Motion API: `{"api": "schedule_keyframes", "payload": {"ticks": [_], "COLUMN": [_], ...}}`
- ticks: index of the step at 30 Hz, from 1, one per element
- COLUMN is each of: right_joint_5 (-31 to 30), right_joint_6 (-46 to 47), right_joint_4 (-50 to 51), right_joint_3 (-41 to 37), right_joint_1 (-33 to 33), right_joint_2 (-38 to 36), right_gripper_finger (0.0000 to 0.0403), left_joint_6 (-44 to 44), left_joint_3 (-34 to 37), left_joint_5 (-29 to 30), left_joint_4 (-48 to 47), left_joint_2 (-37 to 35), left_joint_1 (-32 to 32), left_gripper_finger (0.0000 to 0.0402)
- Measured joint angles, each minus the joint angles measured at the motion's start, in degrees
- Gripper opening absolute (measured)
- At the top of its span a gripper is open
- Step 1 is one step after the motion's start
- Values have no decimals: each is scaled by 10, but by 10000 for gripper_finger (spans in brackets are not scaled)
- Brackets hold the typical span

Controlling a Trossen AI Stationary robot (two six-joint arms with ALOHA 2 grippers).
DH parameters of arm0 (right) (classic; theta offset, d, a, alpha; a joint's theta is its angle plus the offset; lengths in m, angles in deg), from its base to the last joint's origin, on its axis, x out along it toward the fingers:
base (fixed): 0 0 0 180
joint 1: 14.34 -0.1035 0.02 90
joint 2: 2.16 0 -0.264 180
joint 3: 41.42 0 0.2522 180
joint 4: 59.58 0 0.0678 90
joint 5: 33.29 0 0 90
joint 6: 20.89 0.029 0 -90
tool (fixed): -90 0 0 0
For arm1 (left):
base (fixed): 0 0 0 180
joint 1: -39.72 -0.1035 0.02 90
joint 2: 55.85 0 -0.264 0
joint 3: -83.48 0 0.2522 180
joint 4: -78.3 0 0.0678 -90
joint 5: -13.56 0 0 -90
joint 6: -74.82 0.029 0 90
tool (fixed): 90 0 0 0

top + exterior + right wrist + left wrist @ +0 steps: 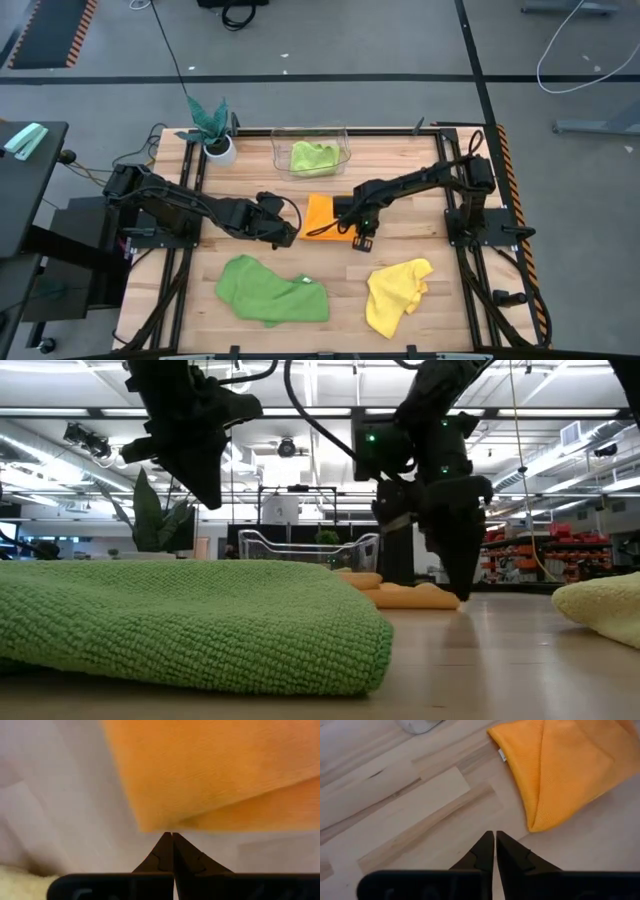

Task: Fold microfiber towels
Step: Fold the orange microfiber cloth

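The orange towel [320, 214] lies folded at the table's middle, and its layered corner [532, 826] shows in the left wrist view. My left gripper [291, 233] hangs above the bare wood just left of it, its fingers [495, 840] all but shut with nothing between them. My right gripper [362, 241] is shut and points down at the towel's near right corner [150, 826], low by the table [462, 592]. The dark green towel [272, 290] and the yellow towel [398, 293] lie crumpled near the front edge. The lime green towel [313, 157] sits in the clear bin. My right gripper has its shut fingertips [172, 836] right at the edge of the orange towel's near right corner, coming from above. I cannot tell whether they touch the cloth or only the table beside it.
The clear plastic bin [345, 140] stands at the far middle, and a potted plant [214, 130] at the far left. Bare wood lies between the orange towel and the two towels near the front.
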Motion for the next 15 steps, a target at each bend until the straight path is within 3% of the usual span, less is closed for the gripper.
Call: {"api": "schedule_keyframes", "payload": {"ticks": [3,7,15], "right_joint_5": [-5,-11,-66], "right_joint_6": [2,-3,-19], "right_joint_4": [2,11,-18], "right_joint_3": [0,0,0], "right_joint_1": [10,35,74], "right_joint_2": [-3,-32,-160], "right_gripper_finger": [0,4,11], "left_joint_6": [2,36,147], "left_joint_3": [0,0,0], "left_joint_5": [-8,-64,-114], "left_joint_4": [5,47,187], "left_joint_2": [0,0,4], "left_joint_1": [-4,-18,-34], "left_gripper_finger": [30,19,28]}}
